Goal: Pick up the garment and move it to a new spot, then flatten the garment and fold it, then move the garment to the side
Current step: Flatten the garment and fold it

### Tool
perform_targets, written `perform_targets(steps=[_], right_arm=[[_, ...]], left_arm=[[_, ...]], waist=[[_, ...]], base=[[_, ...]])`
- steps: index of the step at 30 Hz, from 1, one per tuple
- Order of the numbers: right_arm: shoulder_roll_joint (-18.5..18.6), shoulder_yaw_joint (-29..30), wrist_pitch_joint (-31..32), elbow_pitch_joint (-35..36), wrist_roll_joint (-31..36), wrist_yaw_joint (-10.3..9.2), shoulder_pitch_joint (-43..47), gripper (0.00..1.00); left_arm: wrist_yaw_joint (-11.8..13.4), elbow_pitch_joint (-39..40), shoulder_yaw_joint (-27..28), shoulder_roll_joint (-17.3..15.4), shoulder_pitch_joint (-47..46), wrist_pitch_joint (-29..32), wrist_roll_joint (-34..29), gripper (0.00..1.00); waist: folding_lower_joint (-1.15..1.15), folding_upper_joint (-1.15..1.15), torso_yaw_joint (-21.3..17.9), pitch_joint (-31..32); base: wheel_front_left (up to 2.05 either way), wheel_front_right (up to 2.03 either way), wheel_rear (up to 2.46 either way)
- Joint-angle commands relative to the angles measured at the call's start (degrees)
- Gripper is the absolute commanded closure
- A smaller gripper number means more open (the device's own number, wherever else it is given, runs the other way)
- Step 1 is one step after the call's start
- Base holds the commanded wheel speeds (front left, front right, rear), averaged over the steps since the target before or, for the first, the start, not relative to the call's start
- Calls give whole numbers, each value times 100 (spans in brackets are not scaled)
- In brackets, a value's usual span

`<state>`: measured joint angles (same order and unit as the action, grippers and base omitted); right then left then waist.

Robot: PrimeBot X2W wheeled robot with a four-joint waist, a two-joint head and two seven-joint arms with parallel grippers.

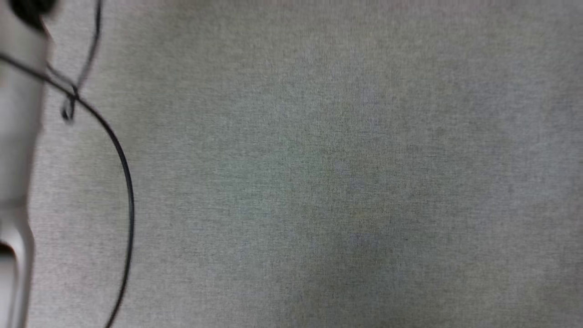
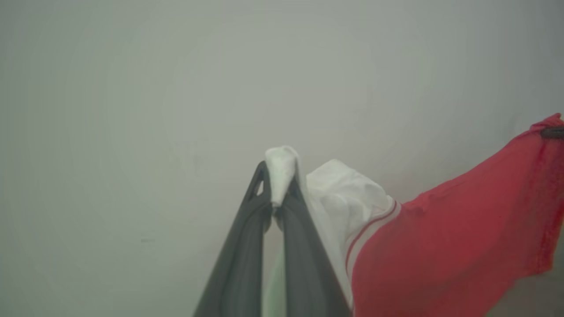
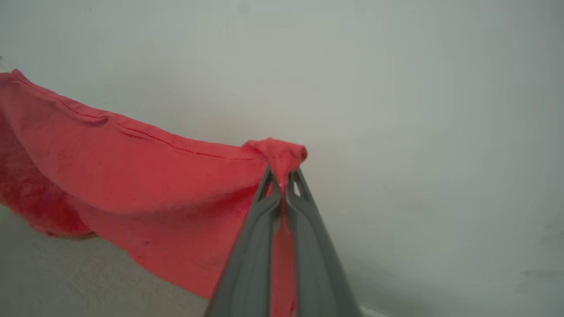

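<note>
The garment (image 2: 458, 237) hangs in the air, red with a white sleeve and striped trim. In the left wrist view my left gripper (image 2: 276, 193) is shut on a bunch of its white sleeve cloth, and the red body stretches away to the right. There, at the far right edge, a dark fingertip of the other gripper pinches the red cloth. In the right wrist view my right gripper (image 3: 282, 178) is shut on a red edge of the garment (image 3: 132, 185), which spreads off to the left. A pale forearm (image 1: 18, 159) runs down the left edge of the head view.
The head view looks down on a grey woven tabletop (image 1: 319, 182). A black cable (image 1: 123, 173) loops beside the forearm at the left. Both wrist views face a plain pale wall (image 3: 418, 110), with grey table surface (image 3: 66, 273) low down.
</note>
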<state>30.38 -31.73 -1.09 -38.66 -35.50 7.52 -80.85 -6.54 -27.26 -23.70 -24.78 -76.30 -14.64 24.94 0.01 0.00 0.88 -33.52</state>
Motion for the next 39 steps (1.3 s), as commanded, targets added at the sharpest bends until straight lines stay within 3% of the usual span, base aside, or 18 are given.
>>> perform_targets(steps=[1, 8, 19, 25, 39], right_arm=[[115, -61, -52, 98, -78, -7, 240, 100], [518, -443, -24, 781, -477, -7, 1830, 100], [668, -540, 200, 1322, -624, -7, 4130, 100], [628, -476, 201, 1390, -647, -7, 5168, 100], [559, -16, 106, 1524, -584, -7, 7015, 100]], left_arm=[[38, 133, -12, -28, 274, -25, 28, 100], [553, 1297, -43, -192, 2402, 5, 179, 100], [1183, 2405, -142, -391, 5558, 215, 807, 100], [1340, 2590, -266, -399, 6759, 284, 1132, 100], [1567, 2632, -460, -204, 8560, 332, 1787, 100]], waist=[[-1, 0, 37, 159], [-1, 0, 43, 838], [-1, 0, -60, 1933], [-1, 0, -82, 2476], [-1, 0, -76, 3269]], base=[[0, 0, 0], [0, 0, 0], [0, 0, 0], [0, 0, 0], [0, 0, 0]])
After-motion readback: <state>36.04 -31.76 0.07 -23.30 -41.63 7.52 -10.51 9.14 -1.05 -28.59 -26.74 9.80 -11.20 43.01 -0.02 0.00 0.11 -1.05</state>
